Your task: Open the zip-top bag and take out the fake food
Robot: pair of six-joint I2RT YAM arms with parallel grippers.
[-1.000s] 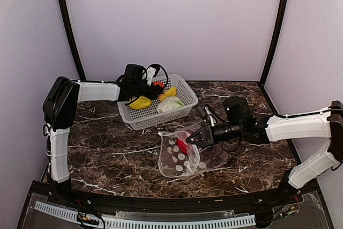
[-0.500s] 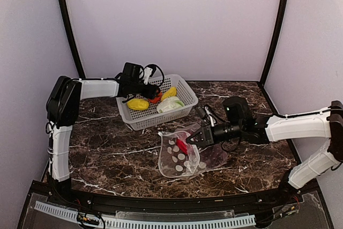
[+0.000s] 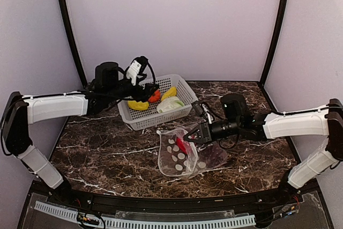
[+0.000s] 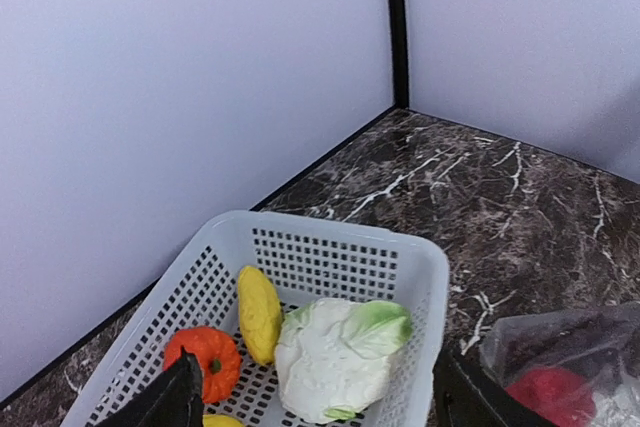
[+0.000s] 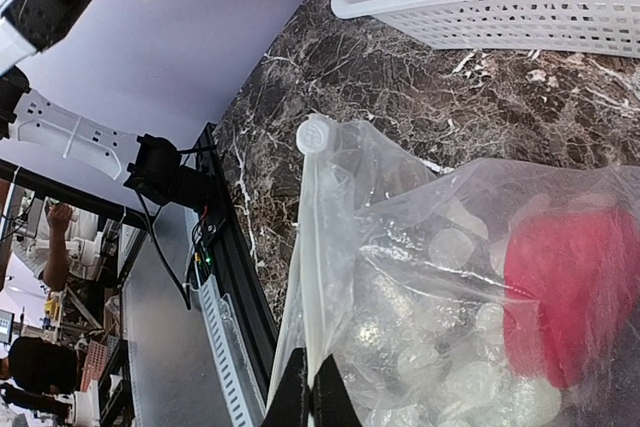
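We see the left pincer (image 3: 146, 89) hanging over the white basket (image 3: 155, 120), its two fingers (image 4: 172, 402) spread wide with nothing between them: released and empty. Four toy pieces lie in the basket below and just ahead of its tips. An orange pumpkin (image 4: 204, 361) sits by the left finger, with a ribbed yellow piece (image 4: 259, 313) just beyond it. A pale green-white cabbage (image 4: 336, 352) lies under the middle of the gap. A second yellow piece (image 3: 138, 105) is almost directly beneath the pincer, and only a sliver of it shows in the wrist view. Past the right finger, outside the basket, we catch a corner of the zip-top bag (image 4: 570, 342) lying on the marble table (image 3: 102, 154).

The right pincer (image 3: 188, 137) sits low over the table, with the basket ahead of it and apart from the bag. It is clenched on the bag's clear dotted film; in its wrist view the tips meet on the plastic at the very bottom of the frame. The zip strip (image 5: 310, 247) runs straight ahead from those tips, and the rest of the bag billows off to their right. A red piece (image 5: 575, 292) sits inside the bag, ahead and to the right of the grip. The bag's film, purplish over the dark table, shows beside the pincer's body
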